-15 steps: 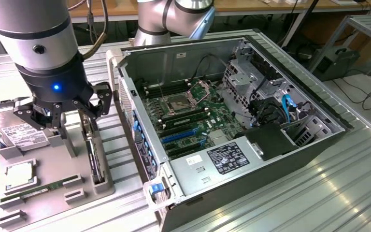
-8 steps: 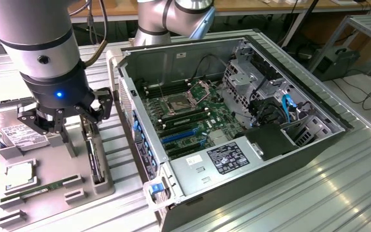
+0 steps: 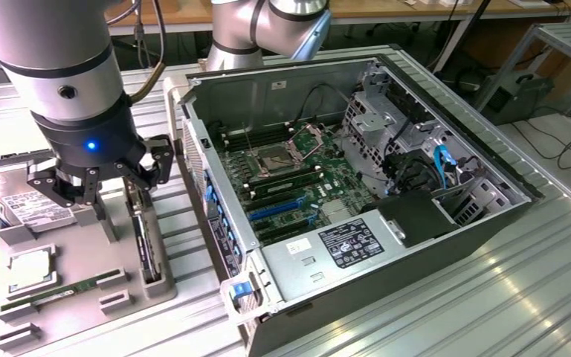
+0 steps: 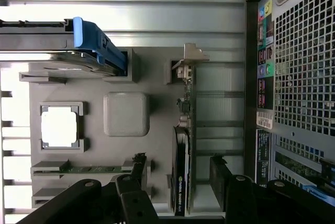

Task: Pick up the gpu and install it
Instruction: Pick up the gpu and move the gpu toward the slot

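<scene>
- The gpu [image 4: 183, 150] stood on its long edge in a slot of the grey holder tray [image 4: 157, 93], directly under the hand [image 4: 178, 161]. Its pale metal bracket [image 4: 191, 56] was at the end farthest from the fingers.
- In the exterior view the gpu [image 3: 143, 238] was a thin dark strip just below the hand [image 3: 102, 186] and ahead of it.
- The hand was spread as wide as it goes and held nothing. One finger hung on each side of the card, apart from both faces.
- Judged from its build, the card would be stiff and fairly light, a little heavier at the bracket end. It looked fragile where the fan and small parts stand proud.
- The safest hold seemed to be a pinch across the two flat faces near the top edge, clear of the fan and of the contact edge down in the slot. The smooth board could slip if pinched off-centre.
- On the side of the hand away from the computer case [image 3: 296, 89], the tray carried a memory stick [image 4: 89, 169], a square processor [image 4: 59, 126] and a hard drive [image 3: 8, 201].
- On the hand's other side, just past the tray, the case lay open on the ribbed metal worktop [image 3: 523, 297], with its motherboard [image 3: 285, 178] exposed.
</scene>
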Action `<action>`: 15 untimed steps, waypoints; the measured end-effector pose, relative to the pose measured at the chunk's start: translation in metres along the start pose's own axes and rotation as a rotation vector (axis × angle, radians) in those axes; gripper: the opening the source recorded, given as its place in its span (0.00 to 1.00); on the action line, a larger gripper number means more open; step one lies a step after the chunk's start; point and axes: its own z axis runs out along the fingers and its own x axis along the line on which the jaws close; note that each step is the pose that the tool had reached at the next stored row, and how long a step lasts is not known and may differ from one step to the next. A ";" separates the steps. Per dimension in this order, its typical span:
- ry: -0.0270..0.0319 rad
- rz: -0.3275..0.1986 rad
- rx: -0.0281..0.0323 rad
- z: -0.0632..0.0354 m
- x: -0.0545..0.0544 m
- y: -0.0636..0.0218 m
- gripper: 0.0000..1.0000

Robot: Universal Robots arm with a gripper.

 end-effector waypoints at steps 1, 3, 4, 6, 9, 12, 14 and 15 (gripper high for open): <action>0.0001 0.000 0.0001 0.0009 0.000 0.0005 0.60; 0.0001 0.000 0.0008 0.0062 0.000 0.0005 0.60; 0.0001 0.000 0.0010 0.0084 0.000 0.0000 0.60; 0.0003 0.000 0.0030 0.0108 0.000 -0.0013 0.60; 0.0005 -0.001 0.0153 0.0161 0.000 -0.0024 0.60; 0.0017 -0.005 0.0153 0.0233 0.001 -0.0026 0.60; 0.0032 -0.007 0.0153 0.0274 0.001 -0.0029 0.60; 0.0033 -0.007 0.0153 0.0292 0.001 -0.0031 0.60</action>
